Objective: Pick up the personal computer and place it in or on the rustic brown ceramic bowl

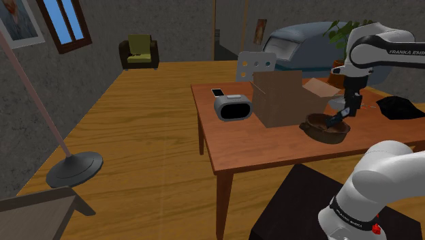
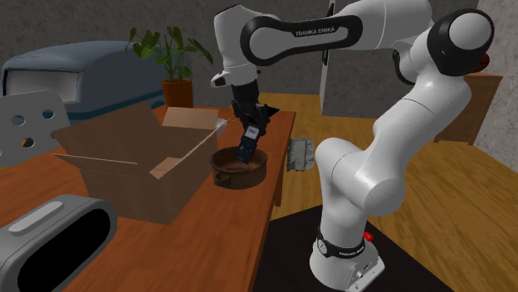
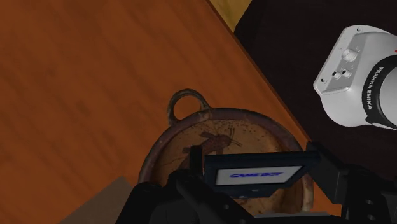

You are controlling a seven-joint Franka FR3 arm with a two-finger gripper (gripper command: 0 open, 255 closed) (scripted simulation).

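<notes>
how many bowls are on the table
1: the brown bowl on the wooden table, beside the open cardboard box, under the gripper holding a Game Boy. The box might hide more.

My shoulder camera sits high, beside and behind the stand point(image 1: 289, 204), looking down across the bench point(image 1: 272, 144) toward the room's far walls. My second camera stands low and close at the bench's end farthest from the bowl point(image 1: 325, 128), looking along it. Both views share the cardboard box point(image 1: 279, 102) and the bowl. My wrist camera looks into that bowl from very near.
</notes>
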